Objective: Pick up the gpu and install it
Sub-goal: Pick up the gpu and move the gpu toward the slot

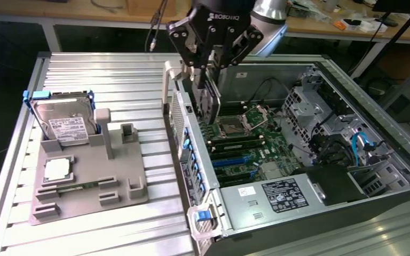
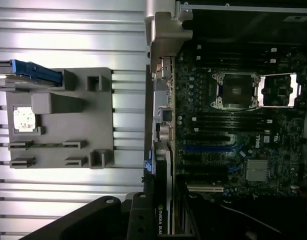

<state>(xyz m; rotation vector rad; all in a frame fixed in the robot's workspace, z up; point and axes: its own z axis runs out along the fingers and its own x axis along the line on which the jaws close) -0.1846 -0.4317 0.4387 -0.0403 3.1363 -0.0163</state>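
The gpu (image 1: 209,104) hangs on edge, its long side running level, gripped at its upper long edge and held in the air over the open computer case (image 1: 376,176). Its lower edge is well above the motherboard (image 1: 251,152), close to the case's rear wall and near the CPU socket (image 1: 232,127). In the wrist view the card (image 2: 162,200) shows edge-on as a slim blade, and white lettering on it reads NVIDIA.

The arm comes down from above with the wrist pointing straight down. The black gripper (image 1: 206,73) carries the word ROBOTIQ on its body. Its fingers are clenched on the gpu's two flat faces, only partly parted by the thin card between them.

Inside the case a power supply (image 1: 283,194) bears a white label too small to read. On the exterior view's left, on the ribbed metal table (image 1: 119,69), a grey holder (image 1: 94,184) carries a hard drive (image 1: 64,125) standing in a blue frame, a square processor chip (image 1: 57,168) and a memory stick (image 1: 68,186).
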